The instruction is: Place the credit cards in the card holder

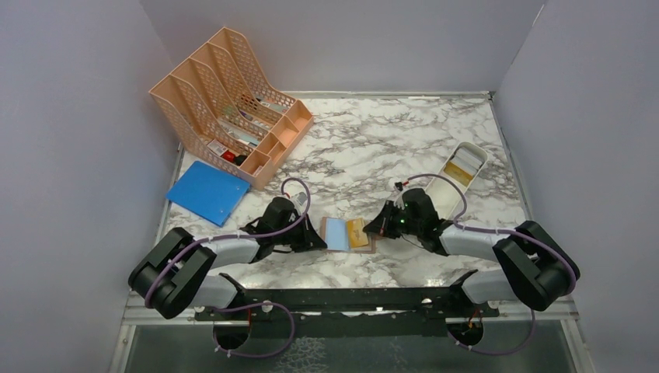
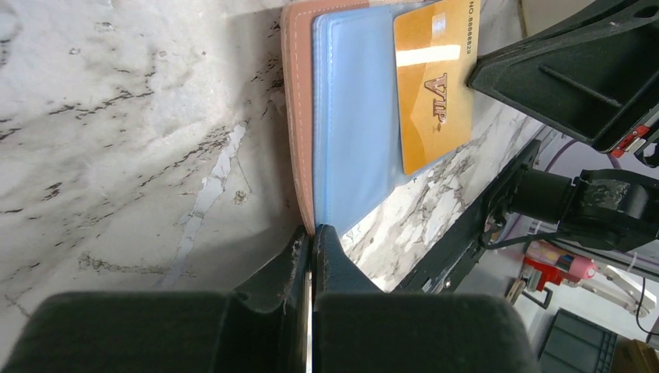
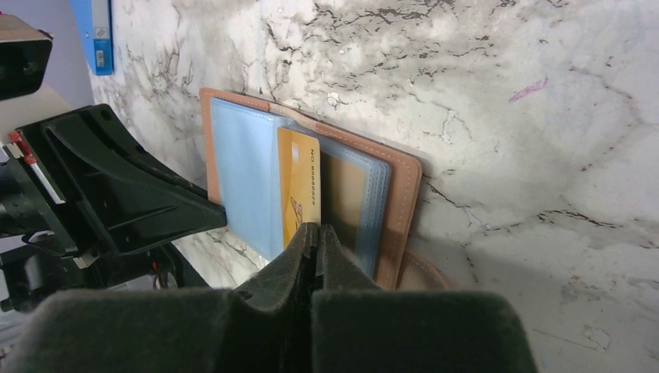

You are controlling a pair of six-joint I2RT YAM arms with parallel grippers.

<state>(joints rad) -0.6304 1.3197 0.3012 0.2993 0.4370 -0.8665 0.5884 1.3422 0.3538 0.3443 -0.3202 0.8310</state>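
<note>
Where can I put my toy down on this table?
The big bare marble patch at the back middle, between the peach organiser and the white tray. It is crowded near the front, where the left gripper pinches the card holder and the right gripper a gold card. Also around the blue folder.

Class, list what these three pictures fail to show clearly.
White tray: contents too small, top view.
Gold card: far end cut off by the top edge, left wrist view.
Its near end: hidden by the right fingers, right wrist view.
Organiser: contents too small, top view.

One card holder point(image 1: 336, 233), one gold VIP card point(image 1: 357, 232), one tray point(image 1: 441, 194), one folder point(image 1: 208, 192).
</note>
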